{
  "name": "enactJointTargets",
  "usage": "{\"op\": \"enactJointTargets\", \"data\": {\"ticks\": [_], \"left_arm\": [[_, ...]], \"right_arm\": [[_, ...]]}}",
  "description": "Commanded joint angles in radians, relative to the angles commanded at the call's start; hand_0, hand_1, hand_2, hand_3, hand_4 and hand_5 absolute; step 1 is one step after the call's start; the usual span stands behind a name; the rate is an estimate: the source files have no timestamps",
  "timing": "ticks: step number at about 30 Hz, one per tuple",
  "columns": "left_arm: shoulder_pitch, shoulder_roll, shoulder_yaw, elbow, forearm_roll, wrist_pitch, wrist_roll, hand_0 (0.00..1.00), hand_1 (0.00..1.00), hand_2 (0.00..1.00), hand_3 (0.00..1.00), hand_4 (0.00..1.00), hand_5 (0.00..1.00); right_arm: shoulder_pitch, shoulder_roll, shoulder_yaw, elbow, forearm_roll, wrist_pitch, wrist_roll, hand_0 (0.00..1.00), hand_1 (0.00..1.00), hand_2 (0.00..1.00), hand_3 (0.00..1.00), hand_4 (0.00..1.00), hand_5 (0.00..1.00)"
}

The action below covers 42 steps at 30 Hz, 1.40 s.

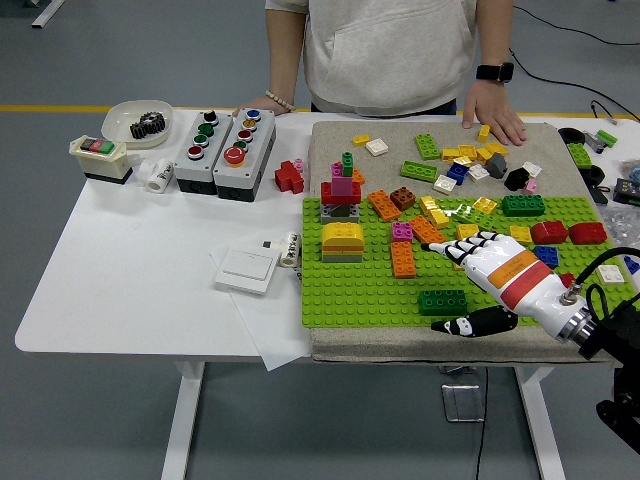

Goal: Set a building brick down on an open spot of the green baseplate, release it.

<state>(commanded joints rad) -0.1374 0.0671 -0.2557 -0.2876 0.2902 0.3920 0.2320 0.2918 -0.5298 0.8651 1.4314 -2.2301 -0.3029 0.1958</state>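
On the green baseplate [350, 290] a dark green brick [443, 301] sits beside the right hand [478, 262], fingers spread, empty

Two button boxes [224, 151], gear bowl [136, 122], wall switch [247, 269] on table's left.
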Motion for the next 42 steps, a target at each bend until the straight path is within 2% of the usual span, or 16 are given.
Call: {"op": "enactJointTargets", "data": {"ticks": [1,2,7,8,19,42], "left_arm": [[0.000,0.000,0.000,0.000,-0.001,0.000,0.000,0.741,0.721,0.712,0.587,0.634,0.660],[0.000,0.000,0.000,0.000,0.000,0.000,0.000,0.741,0.721,0.711,0.587,0.635,0.662],[0.000,0.000,-0.002,0.000,0.003,0.000,0.001,0.741,0.721,0.711,0.587,0.635,0.662],[0.001,0.000,-0.002,0.000,0.004,0.000,0.001,0.741,0.721,0.711,0.587,0.635,0.661],[0.001,0.000,-0.004,0.001,0.007,-0.001,0.003,0.741,0.721,0.712,0.587,0.635,0.661],[0.002,0.001,-0.018,0.000,0.035,-0.003,0.013,0.741,0.721,0.712,0.586,0.636,0.663]], "right_arm": [[-0.006,-0.004,0.002,0.006,0.008,0.001,0.005,0.751,0.730,0.803,0.840,0.998,0.618],[-0.012,-0.009,0.003,0.012,0.015,0.001,0.009,0.706,0.693,0.747,0.651,0.825,0.490],[-0.035,-0.029,0.003,0.040,0.041,0.005,0.026,0.706,0.693,0.747,0.651,0.825,0.490],[-0.038,-0.031,0.002,0.042,0.042,0.006,0.027,0.705,0.682,0.729,0.593,0.788,0.486],[-0.045,-0.042,-0.025,0.033,0.038,0.041,0.023,0.685,0.671,0.719,0.578,0.780,0.482],[-0.017,-0.022,-0.056,0.003,0.049,0.034,0.018,0.612,0.601,0.660,0.556,0.773,0.473]]}}
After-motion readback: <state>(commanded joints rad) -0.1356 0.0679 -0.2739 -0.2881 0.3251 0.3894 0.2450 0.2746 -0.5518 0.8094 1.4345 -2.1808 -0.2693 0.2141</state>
